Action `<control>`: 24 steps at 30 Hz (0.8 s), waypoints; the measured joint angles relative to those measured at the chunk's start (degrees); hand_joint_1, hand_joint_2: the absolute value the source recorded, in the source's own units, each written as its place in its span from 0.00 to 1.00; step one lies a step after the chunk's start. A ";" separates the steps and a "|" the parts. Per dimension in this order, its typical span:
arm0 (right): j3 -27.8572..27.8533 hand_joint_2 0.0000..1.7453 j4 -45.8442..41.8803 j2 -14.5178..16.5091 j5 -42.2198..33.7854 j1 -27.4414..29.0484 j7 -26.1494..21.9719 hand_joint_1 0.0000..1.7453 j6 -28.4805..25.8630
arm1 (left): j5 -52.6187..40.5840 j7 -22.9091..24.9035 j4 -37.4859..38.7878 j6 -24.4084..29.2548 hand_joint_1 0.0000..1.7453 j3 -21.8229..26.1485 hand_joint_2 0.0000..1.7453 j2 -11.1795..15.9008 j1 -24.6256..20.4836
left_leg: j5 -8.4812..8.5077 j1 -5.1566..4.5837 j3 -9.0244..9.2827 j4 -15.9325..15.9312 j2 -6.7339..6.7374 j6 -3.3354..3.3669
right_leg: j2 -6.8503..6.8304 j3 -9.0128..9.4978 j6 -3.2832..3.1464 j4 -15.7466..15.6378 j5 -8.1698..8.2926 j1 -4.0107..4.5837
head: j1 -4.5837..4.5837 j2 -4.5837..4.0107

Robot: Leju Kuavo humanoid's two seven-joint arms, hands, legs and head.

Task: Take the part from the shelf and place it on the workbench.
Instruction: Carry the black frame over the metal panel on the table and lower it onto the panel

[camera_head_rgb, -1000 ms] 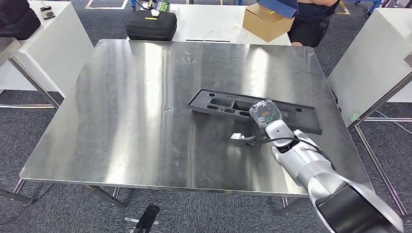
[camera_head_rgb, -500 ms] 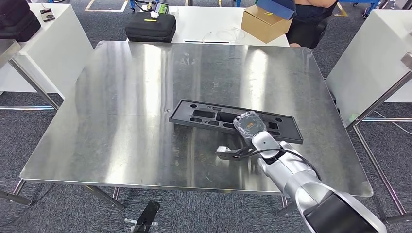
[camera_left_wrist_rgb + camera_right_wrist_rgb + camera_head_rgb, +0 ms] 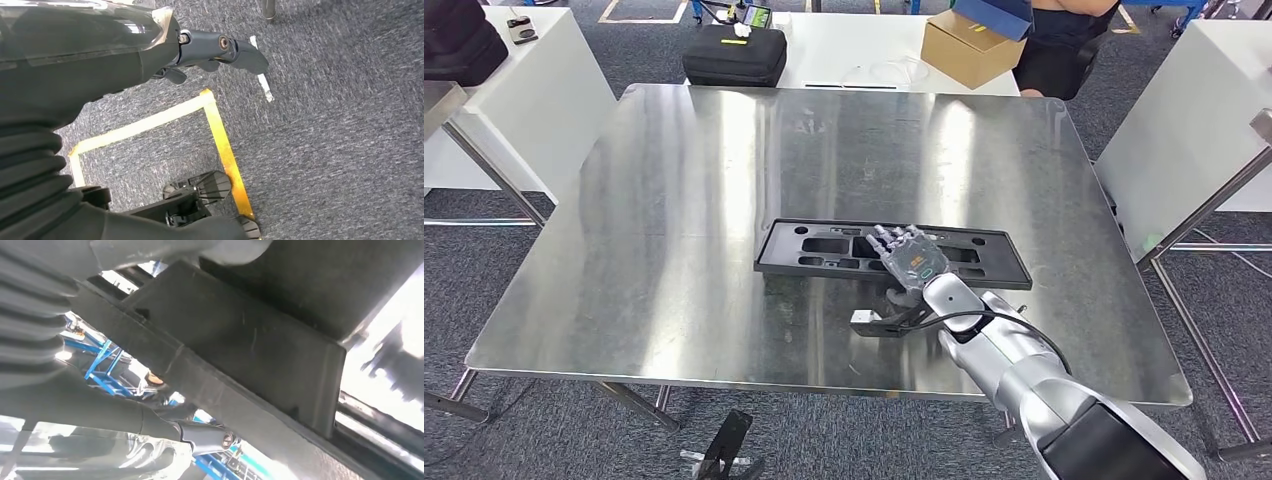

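- The steel workbench (image 3: 674, 250) is the biggest thing here, a shiny square top with a grey carpet floor (image 3: 325, 125) around it.
- Beyond its far edge stands a white table (image 3: 844, 45) carrying a black case (image 3: 735, 53) and a cardboard box (image 3: 969, 45); a person (image 3: 1064, 40) stands just behind the box.
- The part (image 3: 824, 250), a long flat black tray with cut-out slots, sits over the near middle of the workbench. From the head view I cannot tell whether it rests fully flat or is held slightly off the surface.
- It looks like stiff moulded plastic, light for its length, smooth-faced and likely to slide on the polished steel. A hold along the near long edge close to the middle should keep it level; a hold near one end would probably let it tip.
- The right hand (image 3: 911, 262) lies on the part's near edge, fingers spread forward over its top face. The right wrist view shows the black underside pressed close against the hand, but the hand is open and not gripping the part.
- The left hand (image 3: 220, 50) hangs over the carpet, holding nothing, fingers loosely extended.
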 joint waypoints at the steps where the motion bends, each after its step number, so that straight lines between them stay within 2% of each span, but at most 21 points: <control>1: 0.00 0.00 -0.12 -0.03 -0.20 -0.03 0.13 0.00 -0.25 | 0.42 0.11 -0.03 0.20 0.00 -0.41 0.00 0.01 0.02 | 0.00 -0.01 -0.01 0.00 -0.01 0.00 | 0.00 0.00 0.00 0.00 0.00 0.00 | -0.01 0.00; 5: -0.57 0.00 -1.68 -0.27 -2.13 -0.63 0.47 0.00 -1.63 | 2.58 0.52 -0.21 0.89 0.00 -2.50 0.00 0.09 0.32 | 0.01 -0.02 -0.08 0.00 0.00 0.01 | -0.01 -0.03 0.00 0.00 0.01 -0.01 | 0.00 0.00; 9: -2.58 0.00 -5.99 -1.09 -3.95 -4.18 -0.37 0.00 -0.92 | 4.56 0.90 -0.52 1.39 0.00 -5.04 0.00 0.26 0.73 | 0.01 -0.03 -0.11 0.00 0.00 0.01 | -0.01 -0.09 0.00 0.00 0.01 -0.02 | -0.01 0.00; 12: -4.04 0.00 -9.13 -1.48 -5.66 -7.29 -2.34 0.00 2.60 | 5.79 1.14 -0.62 1.52 0.00 -6.68 0.00 0.35 0.82 | 0.01 -0.02 -0.11 0.00 -0.01 0.01 | -0.01 -0.09 0.01 0.01 0.01 -0.02 | -0.01 0.00; 16: -5.79 0.00 -12.73 -1.65 -9.80 -12.62 -5.47 0.00 12.45 | 7.57 1.49 -0.64 1.72 0.00 -8.67 0.00 0.58 0.91 | 0.04 -0.02 -0.19 0.01 0.00 0.01 | -0.01 -0.16 0.01 0.02 0.02 -0.02 | -0.01 0.00; 20: -8.58 0.00 -17.35 -1.92 -12.31 -19.14 -4.18 0.00 13.86 | 9.10 1.45 -0.64 2.13 0.00 -10.27 0.00 0.89 1.20 | 0.04 -0.02 -0.22 0.01 -0.02 0.02 | -0.01 -0.20 0.01 0.02 0.02 -0.02 | 0.00 0.00; 24: -10.16 0.00 -20.92 -2.22 -12.66 -21.57 -3.88 0.00 14.33 | 9.66 1.40 -0.67 2.31 0.00 -11.51 0.00 1.05 1.34 | 0.03 -0.02 -0.22 0.00 -0.03 0.02 | -0.01 -0.20 0.01 0.02 0.01 -0.01 | -0.01 0.00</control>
